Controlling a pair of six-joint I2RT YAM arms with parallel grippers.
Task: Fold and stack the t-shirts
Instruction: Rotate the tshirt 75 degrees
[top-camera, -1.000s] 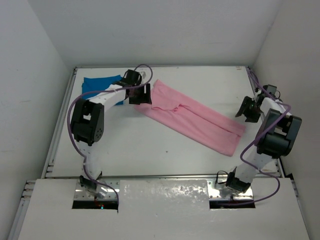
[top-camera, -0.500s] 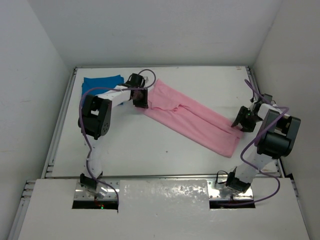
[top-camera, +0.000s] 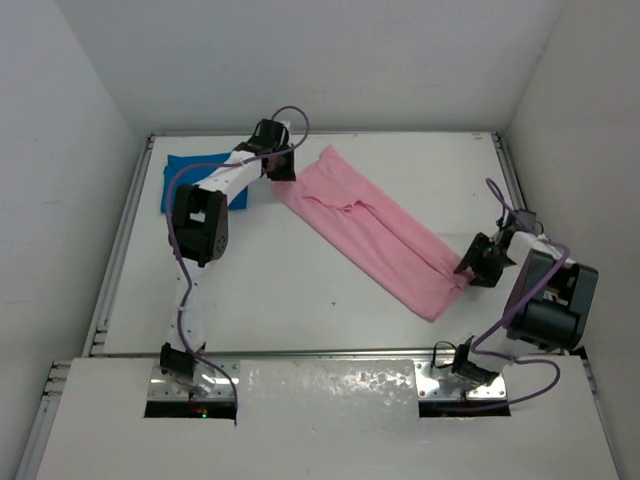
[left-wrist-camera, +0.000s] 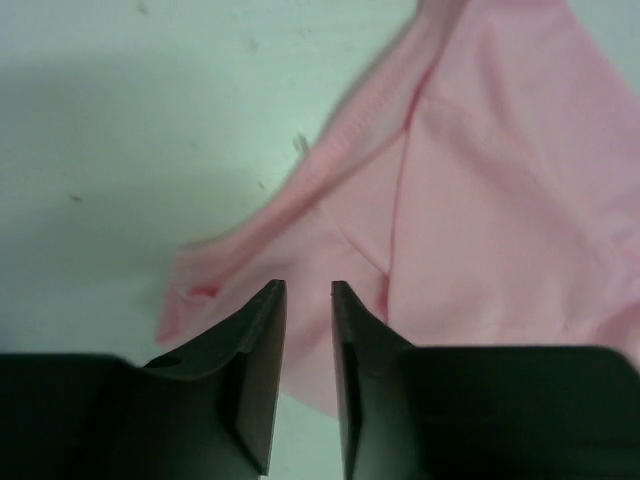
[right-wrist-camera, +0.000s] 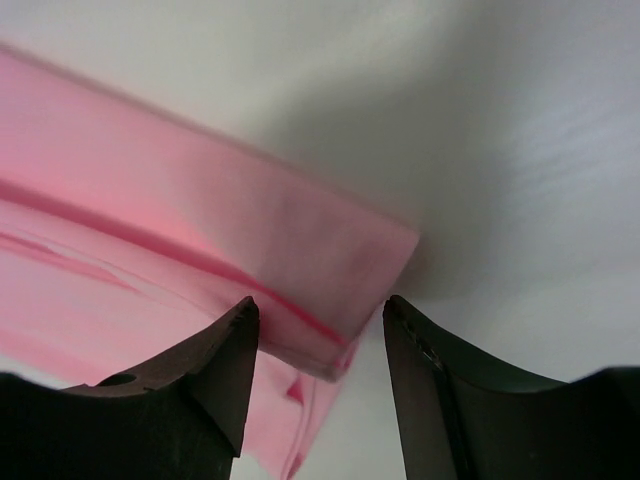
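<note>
While pink shirt (right-wrist-camera: 250, 230) lies between right jaws, left jaws are slightly open above it

Two t-shirts: one soft light pink cloth t-shirt (top-camera: 370, 235), one bright blue cloth t-shirt (top-camera: 187, 167). Two white-and-black robot arms (top-camera: 200, 215). One flat white worktop (top-camera: 300, 290).

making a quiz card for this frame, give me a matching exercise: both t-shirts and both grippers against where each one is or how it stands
1. pink t-shirt
2. blue t-shirt
3. left gripper
4. right gripper

a. jaws wide, astride the pink t-shirt's near-right corner
b. folded small in the far-left corner of the table
c. jaws narrow, at the pink t-shirt's far-left end
d. stretched diagonally across the table

Pairs: 1-d, 2-b, 3-c, 4-a
</note>
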